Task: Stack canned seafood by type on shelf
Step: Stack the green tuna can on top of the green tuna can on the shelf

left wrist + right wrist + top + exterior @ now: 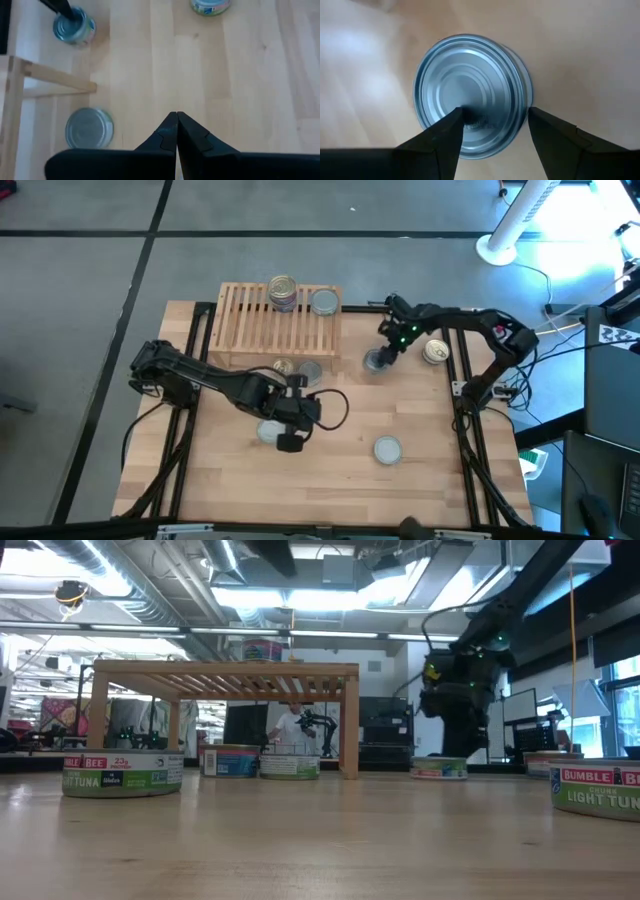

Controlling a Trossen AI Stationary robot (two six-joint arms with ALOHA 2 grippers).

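- Right gripper (pixel 492 137) sits at the table's right side, just off the shelf's right end, fingers spread wide over a silver-lid can (pixel 472 95). One finger (pixel 437 142) overlaps the lid, the other sits at the rim's edge. Can't tell if it's actually gripping; the can looks to be resting on the tabletop (pixel 400 405).
- Same can from above (pixel 377 361): directly under that gripper, close to the shelf (pixel 250 320).
- Gold-lid can (pixel 435 351) lies just to the outer side of the right gripper, near the table's right edge.
- On the shelf, beyond and left of the right gripper: a stack of cans (pixel 283 292) w/ gold lid on top, and a single silver-lid can (pixel 324 302) beside it.
- Left gripper (pixel 177 132) is mid-table in front of the shelf, fingers pressed together, holding nothing.
- Near the left gripper: two cans (pixel 298 369) at the shelf's front edge, and one silver-lid can (pixel 268 433) right by it on the near side.
- Another silver-lid can (pixel 387 449) lies well off to its right, toward the table's front.
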